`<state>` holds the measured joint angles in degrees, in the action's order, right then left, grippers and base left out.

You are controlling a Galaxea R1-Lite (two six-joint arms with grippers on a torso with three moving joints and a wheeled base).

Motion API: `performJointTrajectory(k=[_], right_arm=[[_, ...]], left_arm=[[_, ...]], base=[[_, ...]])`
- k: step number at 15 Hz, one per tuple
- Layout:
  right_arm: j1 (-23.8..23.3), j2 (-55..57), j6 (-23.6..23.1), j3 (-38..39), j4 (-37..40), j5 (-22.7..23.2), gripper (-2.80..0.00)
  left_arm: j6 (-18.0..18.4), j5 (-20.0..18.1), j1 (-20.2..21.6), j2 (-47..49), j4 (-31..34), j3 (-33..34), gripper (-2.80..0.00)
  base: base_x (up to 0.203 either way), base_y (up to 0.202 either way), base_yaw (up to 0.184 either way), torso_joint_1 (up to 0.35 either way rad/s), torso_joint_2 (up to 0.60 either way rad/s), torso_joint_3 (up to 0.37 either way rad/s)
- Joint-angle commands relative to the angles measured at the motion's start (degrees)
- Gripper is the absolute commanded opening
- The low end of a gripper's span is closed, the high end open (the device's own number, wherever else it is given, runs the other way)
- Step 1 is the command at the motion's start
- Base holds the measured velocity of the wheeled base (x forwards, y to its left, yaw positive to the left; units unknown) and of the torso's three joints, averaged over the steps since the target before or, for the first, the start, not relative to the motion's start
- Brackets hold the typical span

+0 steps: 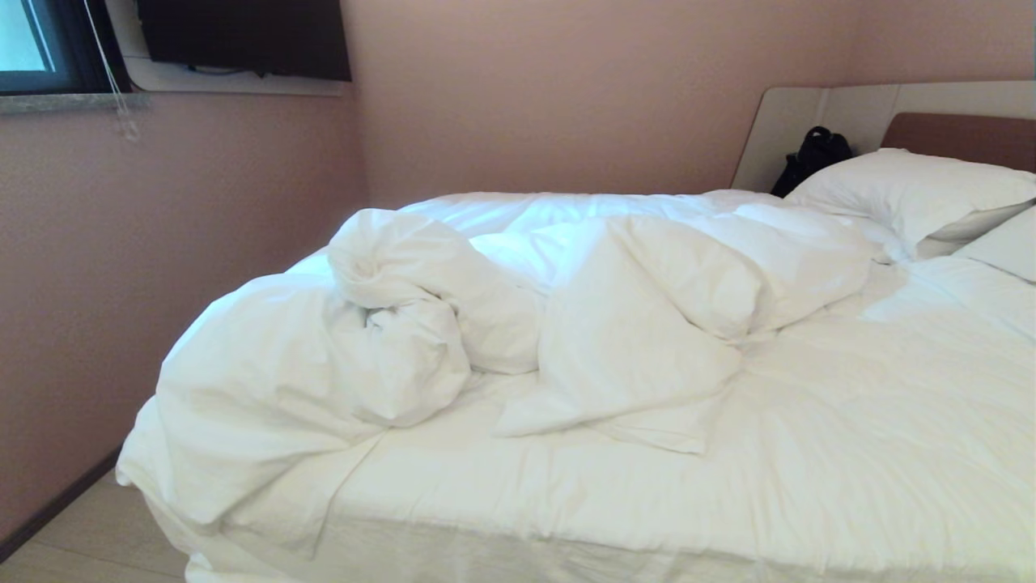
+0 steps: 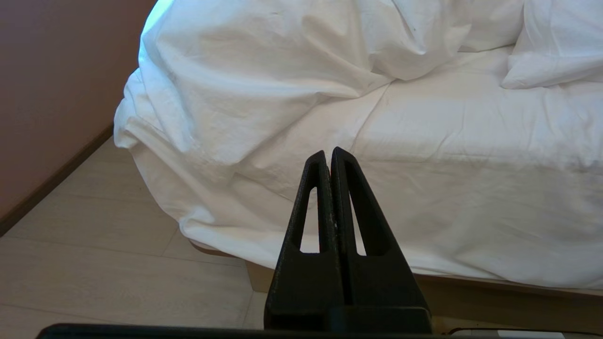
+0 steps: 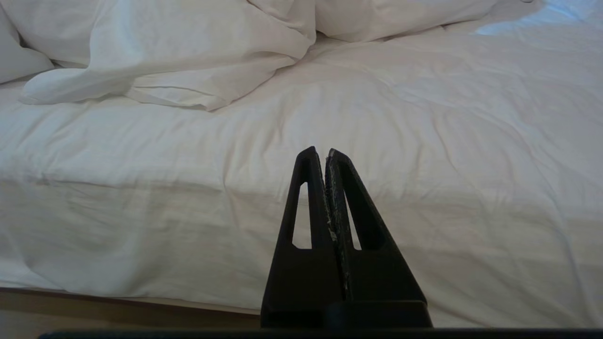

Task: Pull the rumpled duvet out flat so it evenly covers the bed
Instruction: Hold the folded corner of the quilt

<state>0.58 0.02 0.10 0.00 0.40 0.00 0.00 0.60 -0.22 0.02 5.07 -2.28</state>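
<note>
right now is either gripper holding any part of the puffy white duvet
Nothing is held. The left gripper and right gripper are both shut on nothing, short of the bed's near edge. The rumpled puffy white duvet lies untouched.

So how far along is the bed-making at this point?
Nothing looks done: the duvet lies bunched in a heap toward the far side of the bed, with creased bedding exposed on the near side. Nothing is in hand: the left gripper and right gripper are both shut, empty, short of the bed's edge. Left: grasping the duvet and pulling it flat.
</note>
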Motion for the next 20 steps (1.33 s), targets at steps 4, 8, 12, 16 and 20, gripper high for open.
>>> performJointTrajectory(k=[4,8,12,16,20], right_arm=[[0.0,0.0,-0.9,0.0,-0.1,0.1,-2.8],[0.0,0.0,-2.3,0.0,0.2,0.1,-2.8],[0.0,0.0,-1.2,0.0,-0.1,-0.1,-2.8],[0.0,0.5,-3.1,-2.7,2.1,0.9,-2.8],[0.0,14.6,-0.2,-12.1,5.6,7.7,-2.8]], left_arm=[[0.0,0.0,0.0,0.1,0.0,0.0,-2.8],[0.0,0.0,0.0,0.0,0.0,0.0,-2.8],[0.0,0.0,0.0,0.1,0.0,0.0,-2.8],[0.0,0.0,0.0,0.1,0.0,0.0,-2.8],[0.0,0.0,0.0,0.1,0.0,0.0,-2.8]], base=[[0.0,0.0,0.0,0.0,0.0,0.0],[0.0,0.0,0.0,0.0,0.0,0.0],[0.0,0.0,0.0,0.0,0.0,0.0],[0.0,0.0,0.0,0.0,0.0,0.0],[0.0,0.0,0.0,0.0,0.0,0.0]])
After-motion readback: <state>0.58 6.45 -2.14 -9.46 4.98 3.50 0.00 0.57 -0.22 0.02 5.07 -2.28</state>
